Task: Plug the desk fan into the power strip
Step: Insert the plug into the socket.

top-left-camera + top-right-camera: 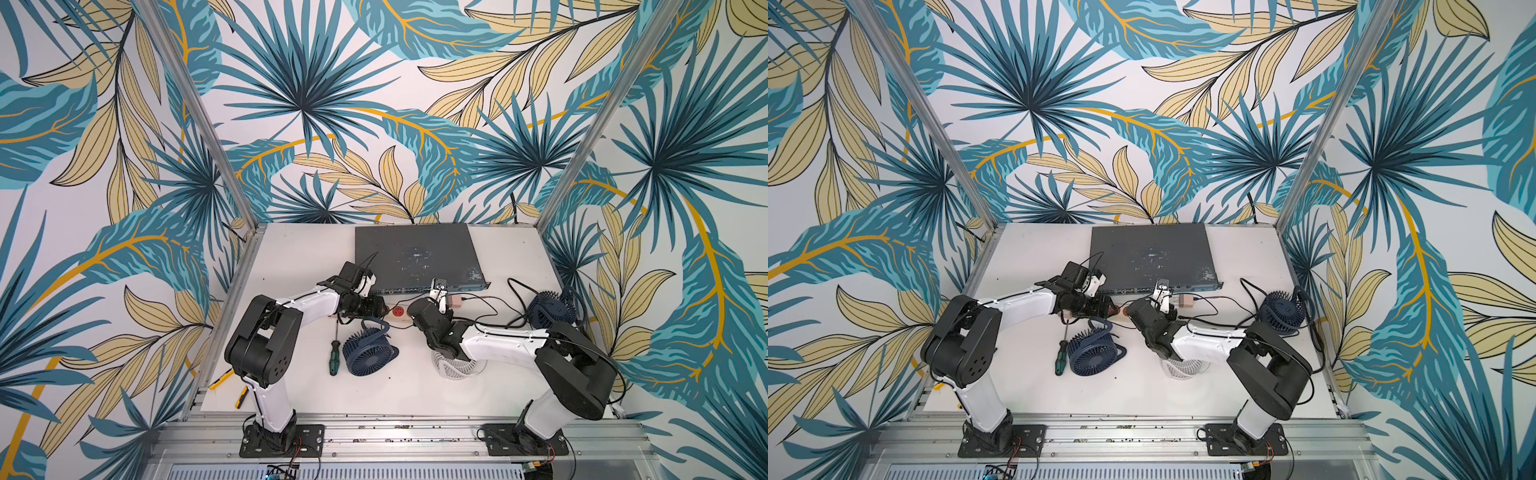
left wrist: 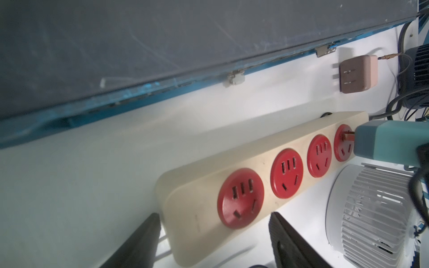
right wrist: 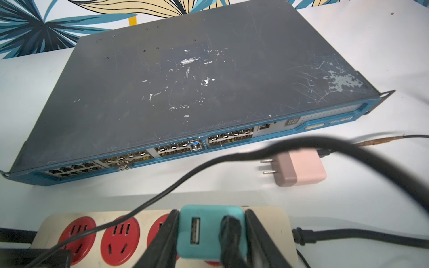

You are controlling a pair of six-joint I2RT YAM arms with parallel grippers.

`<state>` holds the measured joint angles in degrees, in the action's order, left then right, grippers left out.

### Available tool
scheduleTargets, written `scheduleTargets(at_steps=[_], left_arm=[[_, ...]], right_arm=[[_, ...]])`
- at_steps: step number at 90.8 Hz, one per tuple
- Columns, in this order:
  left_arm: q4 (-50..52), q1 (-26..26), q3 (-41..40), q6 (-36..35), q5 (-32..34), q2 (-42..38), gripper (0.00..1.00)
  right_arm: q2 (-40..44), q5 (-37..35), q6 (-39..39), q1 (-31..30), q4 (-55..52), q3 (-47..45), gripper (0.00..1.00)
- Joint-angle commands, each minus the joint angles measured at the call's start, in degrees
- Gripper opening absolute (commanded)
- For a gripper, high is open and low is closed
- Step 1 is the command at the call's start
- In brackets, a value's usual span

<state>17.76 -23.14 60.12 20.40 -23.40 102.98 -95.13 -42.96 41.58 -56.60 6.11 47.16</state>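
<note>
White fan [image 2: 362,208] sits nearest, towards the desk's [image 3: 383,46] front edge. The power strip [image 2: 197,190] lies flat mid-desk, parallel to the far edge. It's light hollow plastic, rigid and slick. I judge it'll skate under insertion push, so brace it across its width.

My left gripper [image 2: 213,215] straddles the end away from the cord, jaws spread wide. Can't tell if the pads bear on it.

My right gripper [image 3: 211,215] is clenched on the teal adapter's [image 2: 390,143] flat sides, prongs at the cord-end socket, partly showing, not seated. Adapter is small, stiff and smooth, so hold it square. Can't trace which fan its cable feeds.

Beyond that: loose pink adapter [image 3: 301,169], then network switch [image 3: 185,81] at the far edge.
</note>
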Motion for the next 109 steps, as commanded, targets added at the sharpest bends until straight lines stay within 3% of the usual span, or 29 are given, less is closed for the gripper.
scheduleTargets(at_steps=[1,38,59,71,85,90,95,109], left_arm=[[-1.15,0.37,-0.7,-0.19,-0.67,-1.81,0.77],[-1.32,0.55,-1.14,-0.1,-0.81,-1.95,0.77],[-1.32,0.64,-1.22,0.1,-1.05,-2.02,0.76],[-1.32,0.72,-1.3,-0.01,-0.69,-2.74,0.76],[-2.8,0.72,-1.24,-0.48,2.32,-6.7,0.8],[-2.13,0.79,-1.15,-0.99,4.76,-9.23,0.83],[-0.37,0.93,-1.19,-1.44,7.7,-12.08,0.88],[3.04,2.17,-3.81,0.3,16.85,-21.28,0.98]], right_arm=[[-9.01,17.4,0.54,-1.37,-18.2,-4.08,0.0],[-8.33,21.92,3.37,-1.44,-15.91,-9.46,0.0],[-16.4,23.65,3.81,-2.64,-19.21,-5.27,0.0],[-14.96,24.81,6.03,-3.02,-17.9,-8.52,0.0],[-7.98,20.28,5.67,-3.09,-18.86,-7.31,0.0],[-5.11,18.3,4.72,-3.1,-19.71,-5.48,0.19],[-2.08,16.46,3.59,-3.08,-20.26,-3.55,0.47],[6.1,13.53,0.58,-2.99,-20.35,-0.32,0.8]])
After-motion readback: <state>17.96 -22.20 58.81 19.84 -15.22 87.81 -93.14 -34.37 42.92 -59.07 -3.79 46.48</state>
